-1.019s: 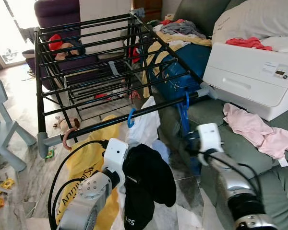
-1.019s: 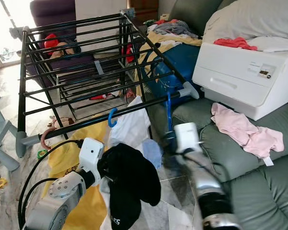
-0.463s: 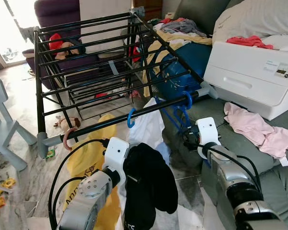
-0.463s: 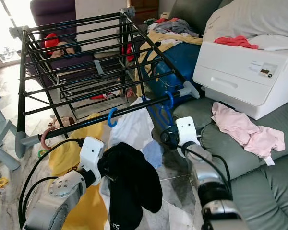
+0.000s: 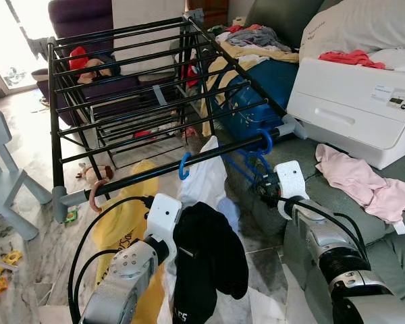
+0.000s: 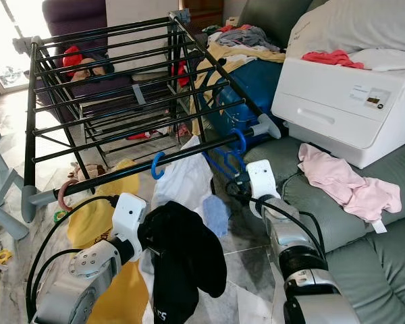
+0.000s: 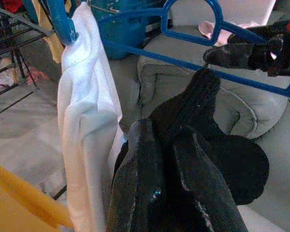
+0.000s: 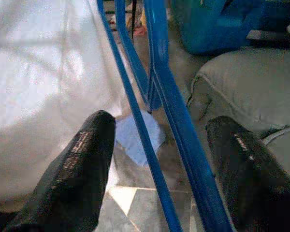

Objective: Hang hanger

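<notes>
Underfoot: pale marble floor [image 5: 34, 162] strewn with small toys, a grey child's chair [image 5: 1, 169] at the robot's left.
Room: a black drying rack [image 5: 148, 74] stands ahead; to the right a grey-green sofa [image 5: 385, 243] carries a white appliance [image 5: 354, 108], a pink garment [image 5: 368, 185] and piled laundry; a blue suitcase [image 5: 256, 94] sits between rack and sofa.
Front rail: a black bar [image 5: 155, 172] carries a pink hook, a light-blue hook [image 5: 184, 166] with a white garment [image 5: 206, 179] below it, and the blue hanger [image 5: 256, 158], its hook looped over the bar near the right end.
Head views: both arms, the rack and the sofa together; a yellow garment hangs by the left arm.
Left wrist view: black cloth [image 7: 193, 164] bunched over the fingers; beyond it the blue hanger's bars [image 7: 241, 79] and the other gripper at them [image 7: 251, 50].
Right wrist view: two black fingers [image 8: 82, 164] spread wide, the hanger's blue bars [image 8: 174, 121] running between them without clear contact; white cloth behind.
Right gripper [image 5: 264, 190]: spread apart, at the hanger's lower body, just below the rail.
Left gripper [image 5: 189, 253]: low in front of the rack, draped in a black garment [image 5: 209, 260]; whether it pinches cannot be told.
</notes>
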### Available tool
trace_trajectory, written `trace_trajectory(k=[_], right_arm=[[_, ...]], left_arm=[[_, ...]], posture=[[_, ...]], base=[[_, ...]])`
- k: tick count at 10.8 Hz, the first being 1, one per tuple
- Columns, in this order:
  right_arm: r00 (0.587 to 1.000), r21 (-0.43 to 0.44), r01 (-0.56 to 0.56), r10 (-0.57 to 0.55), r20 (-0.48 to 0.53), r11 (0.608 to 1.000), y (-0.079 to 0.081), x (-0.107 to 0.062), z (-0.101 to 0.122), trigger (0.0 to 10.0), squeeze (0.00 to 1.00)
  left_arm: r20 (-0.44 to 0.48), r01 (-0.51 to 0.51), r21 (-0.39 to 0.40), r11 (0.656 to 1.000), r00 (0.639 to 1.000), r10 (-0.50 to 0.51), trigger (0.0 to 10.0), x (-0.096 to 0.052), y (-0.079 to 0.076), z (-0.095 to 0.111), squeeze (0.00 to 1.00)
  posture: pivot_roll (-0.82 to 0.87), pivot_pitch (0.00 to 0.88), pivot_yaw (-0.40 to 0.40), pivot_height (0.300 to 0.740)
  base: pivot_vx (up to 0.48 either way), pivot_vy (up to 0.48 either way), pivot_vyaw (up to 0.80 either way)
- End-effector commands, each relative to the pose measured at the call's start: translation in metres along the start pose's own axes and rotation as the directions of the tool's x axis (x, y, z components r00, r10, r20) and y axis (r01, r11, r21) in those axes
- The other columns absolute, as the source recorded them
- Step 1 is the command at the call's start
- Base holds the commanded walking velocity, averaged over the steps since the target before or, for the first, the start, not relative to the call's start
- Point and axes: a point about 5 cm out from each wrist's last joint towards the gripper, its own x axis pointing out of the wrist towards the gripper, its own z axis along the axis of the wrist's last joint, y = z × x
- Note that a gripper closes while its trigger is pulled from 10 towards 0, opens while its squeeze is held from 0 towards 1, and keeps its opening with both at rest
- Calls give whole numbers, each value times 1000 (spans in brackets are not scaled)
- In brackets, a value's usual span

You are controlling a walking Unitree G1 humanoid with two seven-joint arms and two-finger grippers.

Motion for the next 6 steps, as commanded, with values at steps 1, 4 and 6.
trace_trajectory(k=[1,4,6], right_arm=[[1000,-6,-4,4,27,1000,-1,2,9,0,0],[999,-3,-12,13,30,1000,-1,2,8,0,0],[999,-6,-19,19,36,1000,0,4,9,0,0]], left_arm=[[21,-1,21,1000,1000,1,10000,1,0,7,0],[20,-4,23,1000,1000,4,10000,1,0,7,0],[20,-7,24,1000,1000,6,10000,1,0,7,0]], posture=[[-69,0,58,740],[-66,0,55,740],[-66,0,51,740]], base=[[0,0,0],[0,0,0],[0,0,0]])
